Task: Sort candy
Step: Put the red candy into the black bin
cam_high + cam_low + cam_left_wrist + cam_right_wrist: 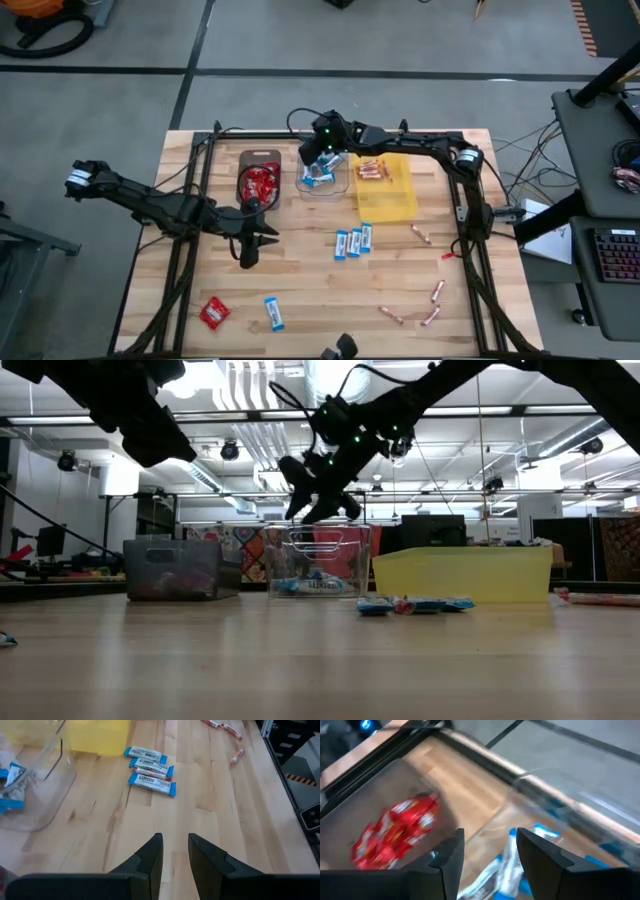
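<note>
My right gripper [320,160] hovers over the clear tray [340,185] near the table's far edge, open and empty. Blue-and-white bars [512,865] lie in that tray right below its fingers. The dark tray [261,158] to the left holds red packets [395,837]. The yellow tray [392,205] on the right holds pinkish sticks [372,170]. My left gripper [247,258] points down over bare wood left of centre, narrowly open [175,837] and empty. Three blue bars [352,242] lie mid-table.
A red packet [213,313] and a blue bar [273,313] lie near the table's near-left edge. Several pinkish sticks are scattered on the right half [420,234], [437,290], [392,314]. Black frame rails run along the left and right table sides.
</note>
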`<state>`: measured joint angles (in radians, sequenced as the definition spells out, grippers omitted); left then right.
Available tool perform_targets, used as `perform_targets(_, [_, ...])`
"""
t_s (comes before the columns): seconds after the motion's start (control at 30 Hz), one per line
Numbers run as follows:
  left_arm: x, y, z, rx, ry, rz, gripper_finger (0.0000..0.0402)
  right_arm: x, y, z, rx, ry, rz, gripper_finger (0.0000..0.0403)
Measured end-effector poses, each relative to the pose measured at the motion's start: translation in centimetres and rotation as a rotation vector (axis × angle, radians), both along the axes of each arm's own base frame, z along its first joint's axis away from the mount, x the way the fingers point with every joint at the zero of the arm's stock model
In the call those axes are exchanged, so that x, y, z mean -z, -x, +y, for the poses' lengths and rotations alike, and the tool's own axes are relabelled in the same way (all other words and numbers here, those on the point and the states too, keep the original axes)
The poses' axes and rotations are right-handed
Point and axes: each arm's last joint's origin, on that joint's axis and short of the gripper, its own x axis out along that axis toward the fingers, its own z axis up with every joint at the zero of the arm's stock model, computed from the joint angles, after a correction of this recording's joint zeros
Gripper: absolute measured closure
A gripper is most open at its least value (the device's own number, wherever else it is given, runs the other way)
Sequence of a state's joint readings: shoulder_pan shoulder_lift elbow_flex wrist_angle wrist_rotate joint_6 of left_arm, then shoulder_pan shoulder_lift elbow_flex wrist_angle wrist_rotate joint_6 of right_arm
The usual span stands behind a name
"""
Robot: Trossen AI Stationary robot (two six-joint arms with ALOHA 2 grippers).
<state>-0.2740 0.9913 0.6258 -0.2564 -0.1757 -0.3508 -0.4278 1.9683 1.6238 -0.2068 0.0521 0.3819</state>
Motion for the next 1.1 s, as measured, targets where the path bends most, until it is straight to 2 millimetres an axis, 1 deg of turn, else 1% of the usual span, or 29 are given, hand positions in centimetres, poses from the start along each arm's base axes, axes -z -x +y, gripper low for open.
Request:
perform_targets(0.1, [0.1,0.1,-0.1,-0.017,0.034,0.015,0.0325,-1.2,-0.5,1.7,-0.074,0.011,0.042,0.0233])
perform_targets(0.23, [0.4,0.4,-0.6,-0.047,0.095,0.059,0.0325,-2.6,-1.0,4.5,-0.175,0.047,0.093,0.0244])
perform_targets(0.37, [0.8,0.5,-1.4,-0.062,0.153,0.093,0.0325,-3.7,-1.1,8.2,-0.274,0.092,0.116,0.0255])
perform_targets(0.53, [1.6,0.8,-2.7,-0.075,0.216,0.163,0.0325,-4.8,-0.4,12.8,-0.388,0.117,0.111,0.0265])
perform_targets(0.67, [2.5,1.1,-3.8,-0.087,0.277,0.247,0.0325,-5.0,0.4,16.6,-0.478,0.134,0.123,0.0265])
perform_targets(0.8, [3.0,1.5,-5.2,-0.093,0.344,0.382,0.0325,-4.7,0.8,20.4,-0.546,0.154,0.166,0.0262])
perform_targets(0.9, [3.2,1.8,-6.4,-0.128,0.352,0.518,0.0325,-4.4,1.1,23.1,-0.585,0.18,0.184,0.0262])
perform_targets(1.0, [3.2,2.1,-7.9,-0.161,0.35,0.661,0.0325,-4.1,1.4,25.3,-0.611,0.198,0.19,0.0265])
perform_targets(1.1, [3.3,2.1,-9.9,-0.166,0.327,0.755,0.0325,-3.9,1.8,27.0,-0.63,0.215,0.201,0.0269])
